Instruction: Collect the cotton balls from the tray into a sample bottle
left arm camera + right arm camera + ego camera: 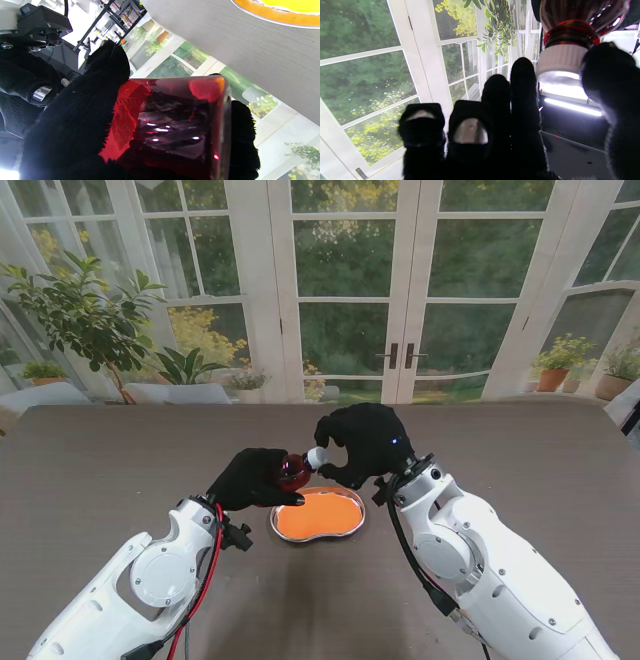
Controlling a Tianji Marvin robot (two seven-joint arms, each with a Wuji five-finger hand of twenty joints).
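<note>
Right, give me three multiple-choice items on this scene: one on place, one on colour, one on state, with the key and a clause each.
1. Where is the tray?
A. on the table between the two arms
B. at the far table edge
C. held in the air

2. What colour is the bottle's cap?
A. black
B. white
C. green

3. What is the left hand doing?
A. lying flat on the table
B. open above the tray
C. gripping the red bottle

Key: 1 A, the stand view shows it there; 2 B, the right wrist view shows white ribbing; 3 C, gloved fingers wrap the bottle.

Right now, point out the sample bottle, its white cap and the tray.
sample bottle (175, 125): left wrist view, red glass body.
white cap (561, 62): right wrist view, ribbed side.
tray (352, 527): stand view, metal rim.
</note>
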